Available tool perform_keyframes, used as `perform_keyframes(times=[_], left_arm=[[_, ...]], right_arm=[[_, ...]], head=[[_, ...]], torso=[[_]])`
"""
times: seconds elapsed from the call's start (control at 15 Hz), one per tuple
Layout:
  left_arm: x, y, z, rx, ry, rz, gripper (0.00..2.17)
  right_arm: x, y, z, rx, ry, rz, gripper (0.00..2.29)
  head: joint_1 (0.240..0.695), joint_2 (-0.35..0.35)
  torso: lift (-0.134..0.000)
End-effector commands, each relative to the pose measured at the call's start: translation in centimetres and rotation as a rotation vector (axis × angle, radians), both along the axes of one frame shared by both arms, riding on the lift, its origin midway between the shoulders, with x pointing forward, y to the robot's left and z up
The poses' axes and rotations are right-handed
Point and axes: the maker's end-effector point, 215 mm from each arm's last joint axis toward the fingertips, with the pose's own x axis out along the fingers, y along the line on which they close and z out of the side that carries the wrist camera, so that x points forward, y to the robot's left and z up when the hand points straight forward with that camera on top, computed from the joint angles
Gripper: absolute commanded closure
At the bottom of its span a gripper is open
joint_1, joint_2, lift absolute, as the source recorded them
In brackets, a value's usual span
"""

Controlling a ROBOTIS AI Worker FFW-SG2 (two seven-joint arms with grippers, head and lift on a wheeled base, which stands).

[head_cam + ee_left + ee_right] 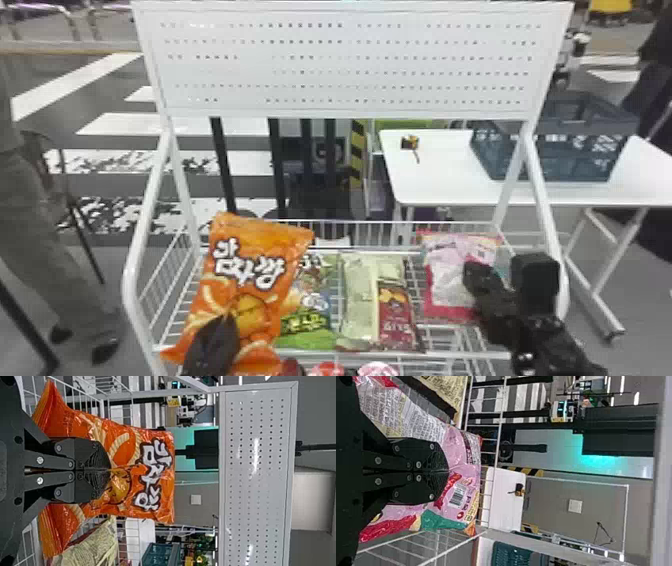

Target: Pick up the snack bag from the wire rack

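a: where did we find the snack bag?

b: we had two candidates — the orange snack bag point(250, 235) tilted at the left side of the wire rack point(460, 355), the pink snack bag point(445, 275) at its right. we could not tell which was meant.

a: and the jaws?

b: our left gripper point(110, 470) was clenched on the orange snack bag's front film, our right gripper point(448, 471) on the pink snack bag's.

a: handling?

b: we judged both light, soft and slick, with crushable contents — we favoured gathered film near mid-face, low force, and a slow lift to avoid slipping or bursting a seam.
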Motion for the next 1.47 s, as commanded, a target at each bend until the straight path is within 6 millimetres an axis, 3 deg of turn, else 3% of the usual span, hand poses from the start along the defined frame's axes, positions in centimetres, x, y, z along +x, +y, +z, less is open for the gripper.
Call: perform_keyframes(times=[0.0,0.2,0.27,0.67,0.8,1.0,1.4], left_arm=[[-0.1,0.0,-0.2,0.000,0.004,0.000,2.09],[-0.1,-0.1,0.1,-0.006,-0.002,-0.002,2.09],[-0.1,-0.2,0.2,-0.008,-0.001,-0.003,2.09],[0.1,1.1,1.2,-0.010,-0.025,0.028,2.09],[0.2,2.2,1.5,-0.012,-0.034,0.046,2.09],[0.2,5.0,2.0,-0.021,-0.048,0.095,2.09],[-0.2,4.9,2.4,-0.030,-0.056,0.095,2.09]], right_arm=[[-2.0,1.1,3.4,0.011,-0.060,0.017,2.17],[-6.1,2.4,5.4,0.049,-0.099,0.049,2.17],[-7.9,2.6,5.2,0.069,-0.093,0.056,2.17],[-16.7,2.4,8.5,0.124,-0.198,0.067,2.17],[-19.2,1.4,9.5,0.138,-0.238,0.054,2.17],[-21.6,-0.2,8.9,0.143,-0.232,0.027,2.17],[-23.0,-0.8,9.4,0.144,-0.235,0.018,2.17]], head=[[0.499,0.000],[0.499,0.000],[0.499,0.000],[0.499,0.000],[0.499,0.000],[0.499,0.000],[0.499,0.000]], torso=[[0.000],[0.000],[0.000],[0.000],[0.000],[0.000],[0.000]])
